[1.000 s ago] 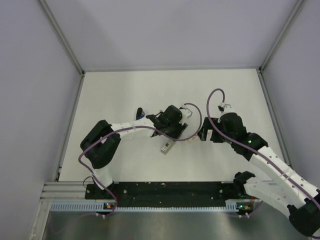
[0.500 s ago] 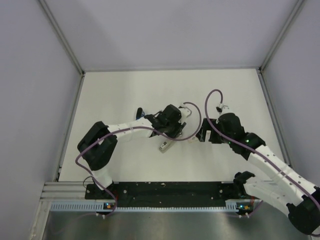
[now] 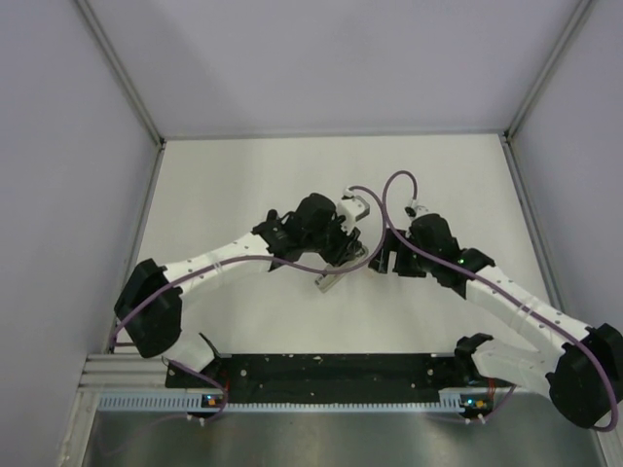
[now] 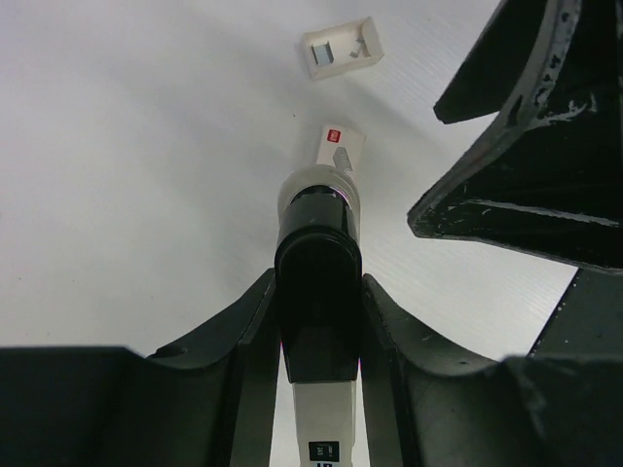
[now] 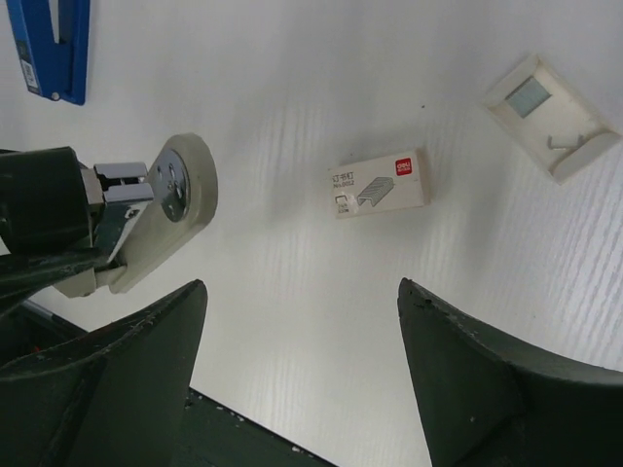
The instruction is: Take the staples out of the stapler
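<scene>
The left hand (image 4: 316, 302) pinches the stapler (image 4: 315, 243) across its body, one dark finger pressed against each side of the black top cover. The cream lower part runs out past the fingers at both ends. In the top external view this grip sits near the middle of the white worktop (image 3: 243, 185), with a pale end of the stapler poking out below the hand towards the near edge. From the right wrist, the stapler's rounded cream end faces the camera, with a bit of bright metal showing beside it. The right hand (image 5: 302, 292) hangs just to the right of the stapler with its fingers (image 5: 487, 389) spread wide and nothing between them. It is close to the left hand and not touching the stapler. On the worktop beyond the two hands lies a small flat staple box (image 5: 380, 183) with a red label, and further out is a little white open tray (image 5: 584, 156) with a grey piece inside. A blue tool (image 5: 47, 44) lies apart at the top left of the right wrist view; it may be a staple remover, though only part of it shows.
</scene>
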### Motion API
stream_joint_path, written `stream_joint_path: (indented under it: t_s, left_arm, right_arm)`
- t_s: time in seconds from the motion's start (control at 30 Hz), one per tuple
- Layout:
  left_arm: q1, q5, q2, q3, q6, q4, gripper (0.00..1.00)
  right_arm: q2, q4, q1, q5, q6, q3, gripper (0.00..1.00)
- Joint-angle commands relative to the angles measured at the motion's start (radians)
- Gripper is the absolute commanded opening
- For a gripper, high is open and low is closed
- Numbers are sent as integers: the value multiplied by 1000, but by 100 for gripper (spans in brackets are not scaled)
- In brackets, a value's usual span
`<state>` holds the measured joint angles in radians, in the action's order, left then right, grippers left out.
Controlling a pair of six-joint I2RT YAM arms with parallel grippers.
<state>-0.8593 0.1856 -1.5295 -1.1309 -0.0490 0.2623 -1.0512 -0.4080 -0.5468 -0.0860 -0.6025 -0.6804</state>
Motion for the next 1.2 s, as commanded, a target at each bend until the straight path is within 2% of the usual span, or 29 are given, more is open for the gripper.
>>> stream_joint_path:
  t_s: [0.0,0.53,0.77,1.17]
  left_arm:
    - [-6,83,72,17,0,-60,0]
    - [-10,190,152,37,-6,-83,0]
    - [-9,147,227,49,-20,-103,0]
    - [-9,55,364,74,-241,-291,0]
  right_arm:
    - [10,94,1,-40,-46,-22,80]
    - [-46,132,-7,-61,-68,-33,79]
    - [-44,136,-50,-49,-89,10,79]
    - [-115,218,-183,-12,-189,42,79]
